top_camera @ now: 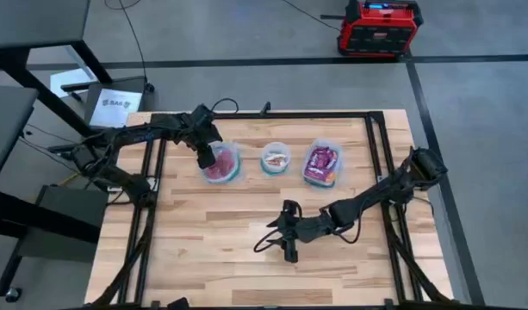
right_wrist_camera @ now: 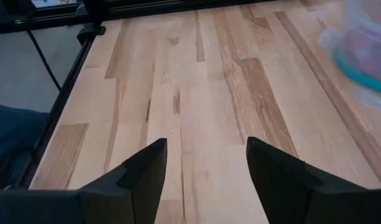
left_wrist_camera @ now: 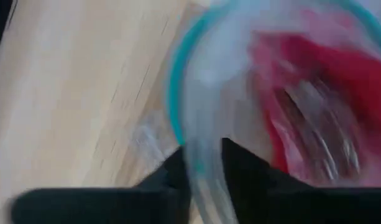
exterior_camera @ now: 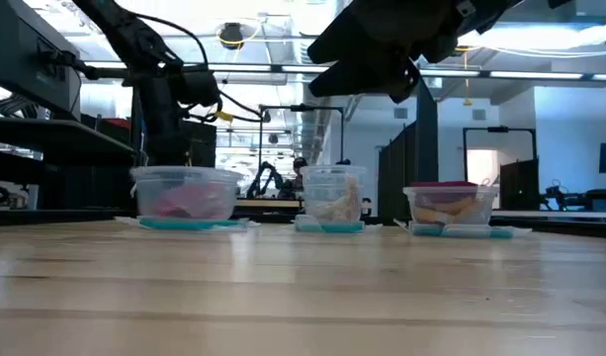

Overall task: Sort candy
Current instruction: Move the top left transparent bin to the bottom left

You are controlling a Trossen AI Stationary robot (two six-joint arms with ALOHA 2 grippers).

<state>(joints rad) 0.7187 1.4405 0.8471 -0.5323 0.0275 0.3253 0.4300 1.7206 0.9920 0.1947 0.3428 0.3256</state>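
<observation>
Red candy fills a clear round container on a blue-rimmed lid at the table's far left. My left gripper is at that container's left rim, shut on its wall. A second round container holds cream and orange candy. A rectangular container holds purple and red packets. All three stand on the wood in a row. My right gripper hovers open over bare wood near the table's middle, with nothing between its fingers. My left gripper has the round container's clear wall above the blue-rimmed lid between its two fingers. One finger is inside, by the red candy, and the other is outside. The fingers come from above. The container's base stays on the lid.
Black frame rails run along the table's left and right sides and across its far edge. Bare wood spreads over the near half. A red and black box stands on the floor beyond the table.
</observation>
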